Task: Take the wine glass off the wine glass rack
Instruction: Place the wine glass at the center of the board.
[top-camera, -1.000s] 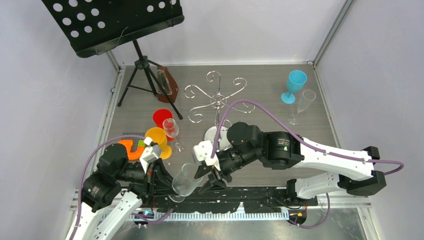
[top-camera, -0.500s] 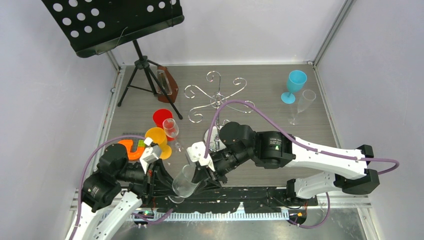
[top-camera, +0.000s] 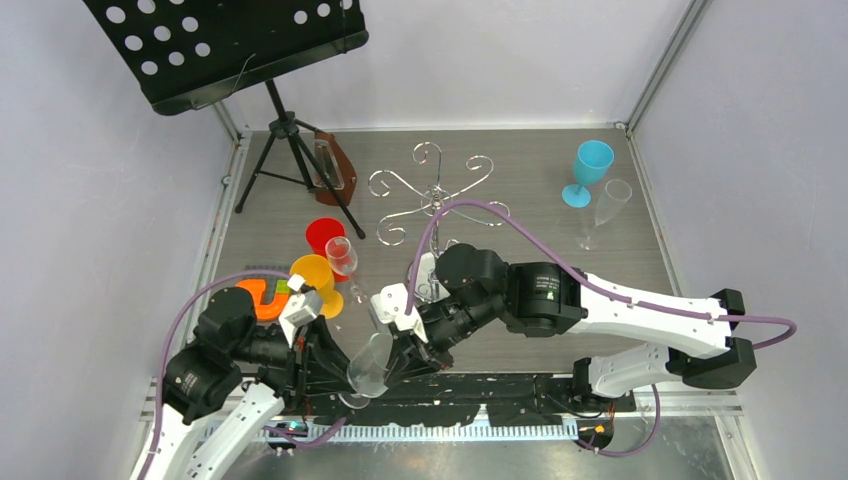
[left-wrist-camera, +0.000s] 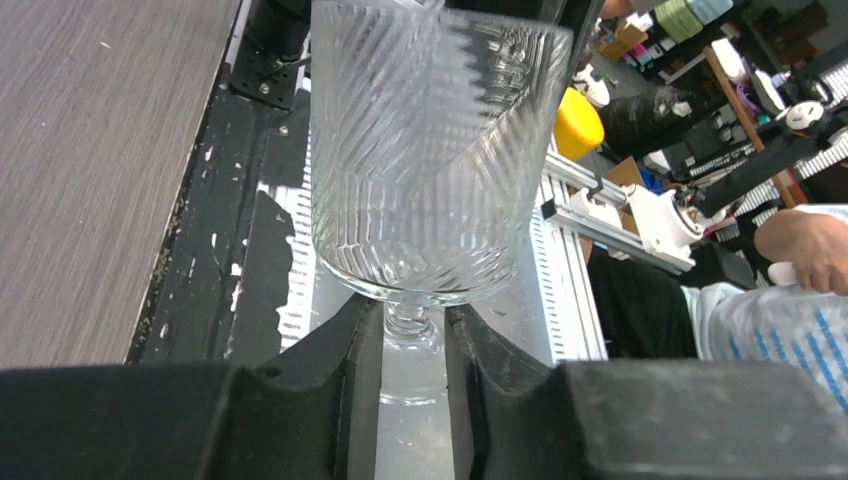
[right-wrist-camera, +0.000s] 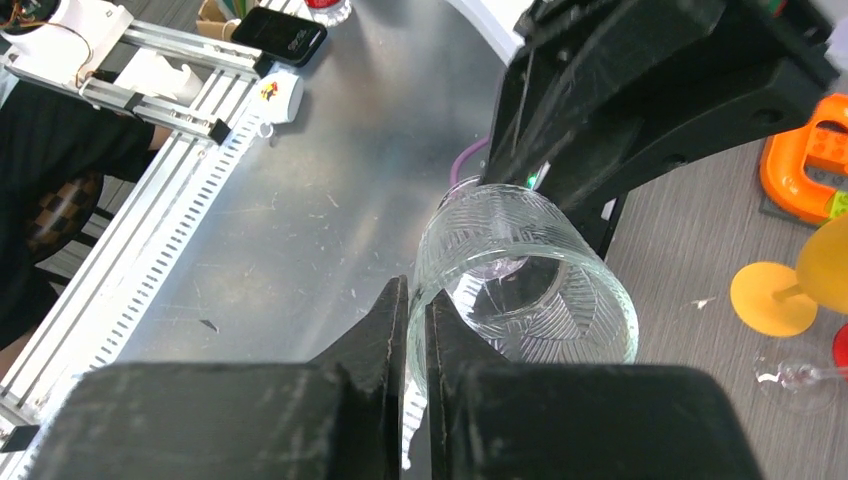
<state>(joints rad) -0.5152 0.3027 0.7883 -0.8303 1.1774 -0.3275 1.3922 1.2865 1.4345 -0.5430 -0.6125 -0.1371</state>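
Observation:
The wine glass (top-camera: 368, 365), clear with ribbed walls, hangs tilted over the table's near edge, off the wine glass rack (top-camera: 434, 195). My left gripper (top-camera: 338, 385) is starting to open around its stem; in the left wrist view its black fingers (left-wrist-camera: 362, 360) flank the stem just under the bowl (left-wrist-camera: 430, 150). My right gripper (top-camera: 392, 358) is shut on the bowl's rim, with the glass wall (right-wrist-camera: 530, 280) pinched between its fingertips (right-wrist-camera: 417, 300). The chrome rack stands mid-table with no glass on its scroll arms, and its round base is partly hidden by my right arm.
A black music stand (top-camera: 285, 130) is at the back left. Red (top-camera: 324, 235) and orange (top-camera: 312, 272) goblets, a small clear glass (top-camera: 343, 258) and an orange toy (top-camera: 262, 295) sit left of centre. A blue goblet (top-camera: 590, 165) and clear flute (top-camera: 608, 205) stand back right.
My right gripper has slid left to the glass and shut on its rim. The glass has tipped a little. The left arm has stayed in place on the stem.

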